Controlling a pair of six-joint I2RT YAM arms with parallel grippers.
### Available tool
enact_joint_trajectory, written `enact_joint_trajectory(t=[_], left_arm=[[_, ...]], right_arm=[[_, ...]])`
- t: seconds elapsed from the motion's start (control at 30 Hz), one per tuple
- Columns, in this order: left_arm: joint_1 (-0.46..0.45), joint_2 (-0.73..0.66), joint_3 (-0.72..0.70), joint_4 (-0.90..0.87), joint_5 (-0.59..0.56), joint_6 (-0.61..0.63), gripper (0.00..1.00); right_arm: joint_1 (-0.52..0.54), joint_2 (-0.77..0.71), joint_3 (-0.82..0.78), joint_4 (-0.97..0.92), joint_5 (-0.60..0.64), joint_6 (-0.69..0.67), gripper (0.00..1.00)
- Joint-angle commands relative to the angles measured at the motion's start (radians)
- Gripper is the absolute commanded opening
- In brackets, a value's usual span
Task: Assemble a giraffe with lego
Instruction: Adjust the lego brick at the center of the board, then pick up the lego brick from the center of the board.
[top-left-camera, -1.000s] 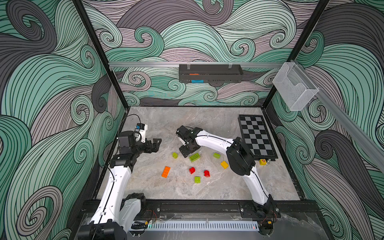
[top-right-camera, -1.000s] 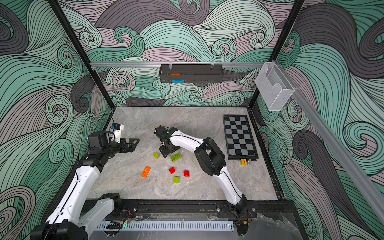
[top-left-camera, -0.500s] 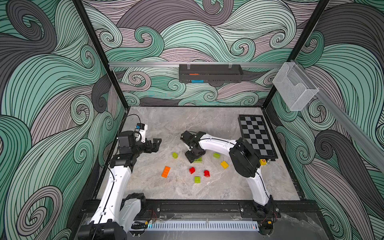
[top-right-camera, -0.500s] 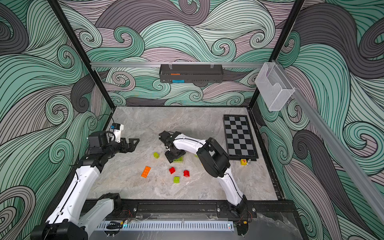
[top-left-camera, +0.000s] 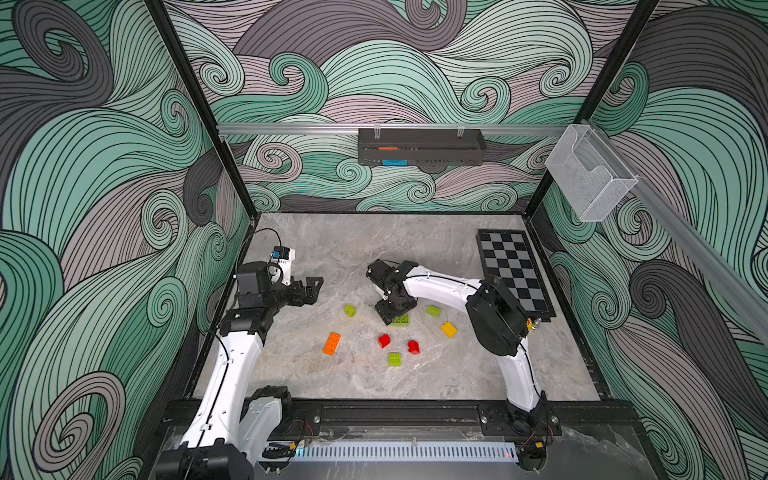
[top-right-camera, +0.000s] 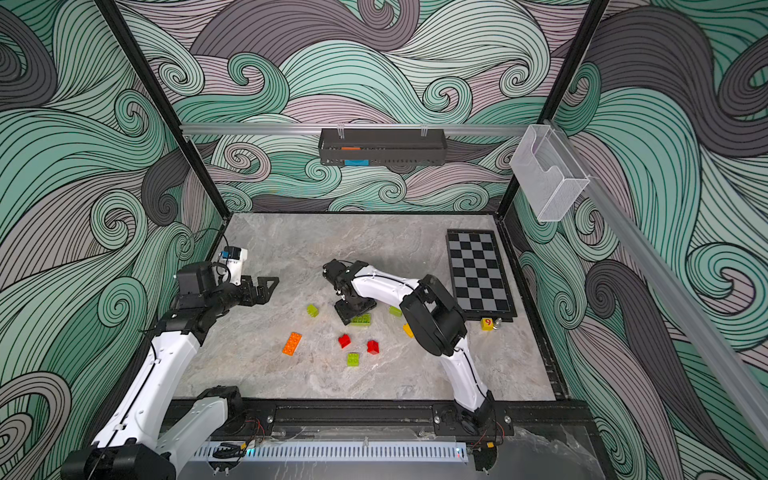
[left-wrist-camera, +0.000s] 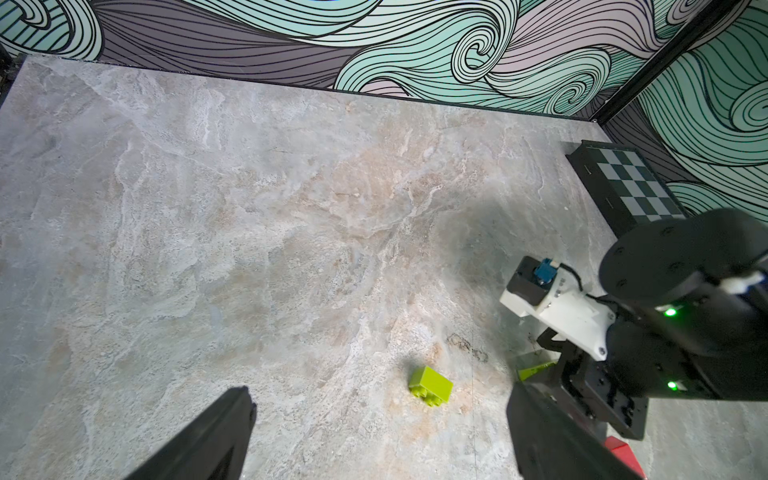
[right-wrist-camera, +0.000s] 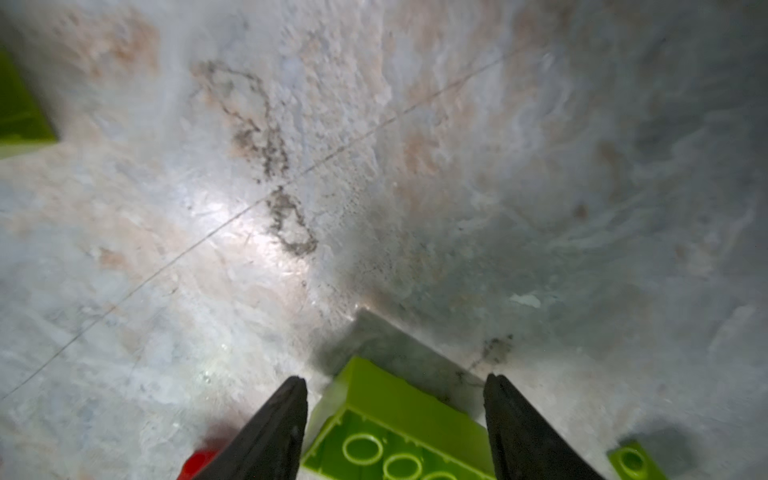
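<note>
Tabletop of grey marble (top-left-camera: 374, 249) carries everything, with the chequered board (top-left-camera: 515, 270) along its 3 o'clock edge. The right arm (top-left-camera: 440, 286) reaches in from 5 o'clock and folds toward the centre. The left arm (top-left-camera: 237, 365) rises from 7 o'clock and hangs near 9 o'clock. The left gripper (top-left-camera: 311, 286) has its jaws spread wide on nothing, well apart from every brick. The right gripper (top-left-camera: 391, 311) points down at the table's centre. The long lime brick (top-left-camera: 401, 320) lies flat under it, studs down, poking out on the gripper's 4 o'clock side. What shows of its long axis runs roughly from 9 to 3 o'clock. The right arm is plainly the nearer one, and the coming move, as I judge it, is a squeeze and lift. Both top views hide the contact behind the gripper body. The right wrist view supplies it: the fingers (right-wrist-camera: 286, 419) stand apart, one on each side of the brick, which sits slightly askew between them. A sliver of table shows beside one finger, so I judge the brick straddled, not clamped. The rest of the lego (top-left-camera: 395, 359) lies loose and unjoined. The orange brick (top-left-camera: 332, 343) is at the long brick's 8 o'clock, the yellow brick (top-left-camera: 449, 329) at its 3 o'clock and a small lime brick (top-left-camera: 350, 310) at its 9 o'clock. Only the left wrist view shows that last one seemingly tipped on its side.
</note>
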Motion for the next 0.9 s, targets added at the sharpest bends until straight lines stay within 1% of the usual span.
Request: enact_joint_trajectory(t=[0.0, 0.1, 0.3, 0.37, 0.47, 0.57, 0.67, 0.87], left_arm=[[-0.006, -0.001, -0.006, 0.019, 0.021, 0.018, 0.99], [-0.005, -0.003, -0.006, 0.019, 0.021, 0.018, 0.99], [-0.005, -0.006, -0.007, 0.019, 0.025, 0.017, 0.99], [-0.004, -0.006, -0.007, 0.019, 0.024, 0.017, 0.99], [-0.005, -0.006, -0.007, 0.019, 0.025, 0.017, 0.99], [-0.005, -0.005, -0.008, 0.02, 0.027, 0.017, 0.99], [-0.005, -0.005, -0.007, 0.019, 0.027, 0.017, 0.99], [-0.004, -0.002, -0.005, 0.018, 0.029, 0.017, 0.99]], right_arm=[[-0.046, -0.113, 0.072, -0.051, 0.004, -0.042, 0.72], [-0.09, -0.154, 0.056, -0.096, 0.014, -0.103, 0.73], [-0.185, -0.188, -0.038, -0.161, 0.156, -0.203, 0.72], [-0.211, -0.185, -0.067, -0.169, 0.174, -0.22, 0.72], [-0.236, -0.177, -0.091, -0.17, 0.156, -0.234, 0.7], [-0.235, -0.16, -0.082, -0.171, 0.107, -0.238, 0.68], [-0.232, -0.135, -0.067, -0.185, 0.044, -0.246, 0.62], [-0.212, -0.1, -0.074, -0.198, 0.018, -0.263, 0.6]])
